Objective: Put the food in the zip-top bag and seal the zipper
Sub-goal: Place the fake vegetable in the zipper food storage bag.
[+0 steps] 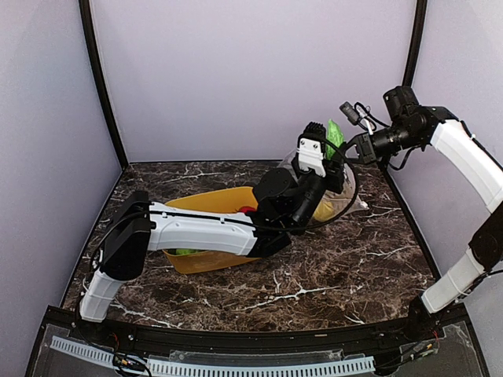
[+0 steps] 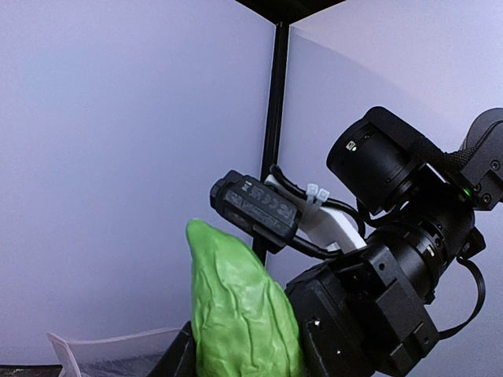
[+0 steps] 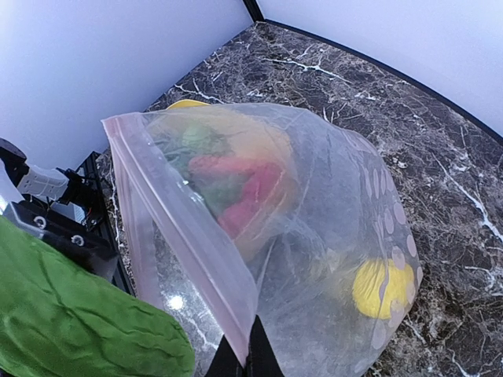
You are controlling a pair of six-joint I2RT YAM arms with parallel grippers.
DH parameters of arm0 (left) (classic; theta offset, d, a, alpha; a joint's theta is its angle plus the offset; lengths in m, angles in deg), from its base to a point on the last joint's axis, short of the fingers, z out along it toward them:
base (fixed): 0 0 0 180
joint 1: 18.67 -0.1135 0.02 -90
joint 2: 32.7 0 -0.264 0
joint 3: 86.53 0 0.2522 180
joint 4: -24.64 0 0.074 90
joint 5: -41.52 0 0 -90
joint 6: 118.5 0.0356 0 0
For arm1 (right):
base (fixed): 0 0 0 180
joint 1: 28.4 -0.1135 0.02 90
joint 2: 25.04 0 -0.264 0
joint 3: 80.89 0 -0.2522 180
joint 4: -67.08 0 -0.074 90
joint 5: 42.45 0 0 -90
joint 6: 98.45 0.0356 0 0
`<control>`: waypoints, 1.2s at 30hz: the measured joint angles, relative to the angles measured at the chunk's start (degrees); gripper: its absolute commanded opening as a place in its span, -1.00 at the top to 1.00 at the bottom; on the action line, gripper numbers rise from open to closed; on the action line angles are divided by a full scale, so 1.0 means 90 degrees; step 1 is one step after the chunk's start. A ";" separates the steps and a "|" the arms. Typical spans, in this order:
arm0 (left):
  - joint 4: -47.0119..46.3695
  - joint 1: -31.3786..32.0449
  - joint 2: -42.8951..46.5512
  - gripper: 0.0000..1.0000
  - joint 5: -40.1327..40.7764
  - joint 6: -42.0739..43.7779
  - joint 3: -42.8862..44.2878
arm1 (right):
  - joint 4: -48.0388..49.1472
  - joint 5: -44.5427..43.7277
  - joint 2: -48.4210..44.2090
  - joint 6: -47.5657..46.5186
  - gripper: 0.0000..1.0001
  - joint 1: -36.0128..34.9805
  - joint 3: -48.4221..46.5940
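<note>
Left gripper (image 1: 328,144): clamped on green cucumber (image 2: 240,306), raised at upper centre of overhead view, just beside bag mouth. Right gripper (image 3: 245,355): pinched closed onto zipper (image 3: 173,212) edge, holding zip-top bag (image 3: 330,204) lifted and open. Progress: partial. Lemon (image 3: 383,287) inside bag, lower right of right wrist view. Red and green pieces seen through plastic; in bag or behind it, cannot tell. Green piece (image 1: 186,251) in yellow tub (image 1: 208,206), left of centre. Outstanding, by judgement: cucumber drop, tub leftovers, sealing.
</note>
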 measured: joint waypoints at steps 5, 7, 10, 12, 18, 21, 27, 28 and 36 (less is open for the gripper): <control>-0.0005 0.0000 -0.0384 0.49 0.0471 0.0019 0.0464 | -0.0007 0.0024 -0.0002 0.0046 1.00 0.0000 0.0000; -0.0022 0.0000 -0.0449 0.24 0.0639 0.0039 0.0510 | -0.0007 0.0029 -0.0002 0.0061 1.00 0.0002 0.0000; -0.0070 0.0000 -0.0505 0.03 0.0884 0.0058 0.0510 | -0.0007 0.0044 -0.0002 0.0085 1.00 0.0010 0.0000; -0.0083 0.0000 -0.0515 -0.06 0.0993 0.0063 0.0510 | -0.0005 0.0066 -0.0002 0.0102 1.00 0.0034 0.0000; -0.0138 0.0000 -0.0517 -0.26 0.1158 0.0061 0.0510 | -0.0002 0.0221 -0.0002 0.0165 1.00 0.0124 0.0000; -0.0163 0.0000 -0.0517 -0.29 0.1161 0.0063 0.0510 | -0.0002 0.0282 -0.0002 0.0199 1.00 0.0143 0.0000; -0.0168 0.0015 -0.0515 -0.29 0.1054 0.0182 0.0510 | 0.0005 0.0301 -0.0002 0.0223 1.00 0.0185 0.0000; -0.0168 0.0027 -0.0512 -0.29 0.1015 0.0223 0.0508 | 0.0007 0.0301 -0.0002 0.0226 1.00 0.0189 0.0000; 0.0347 0.0430 0.0100 -0.23 0.1518 0.0794 0.0148 | 0.0063 0.0245 0.0000 0.0221 1.00 0.0214 0.0000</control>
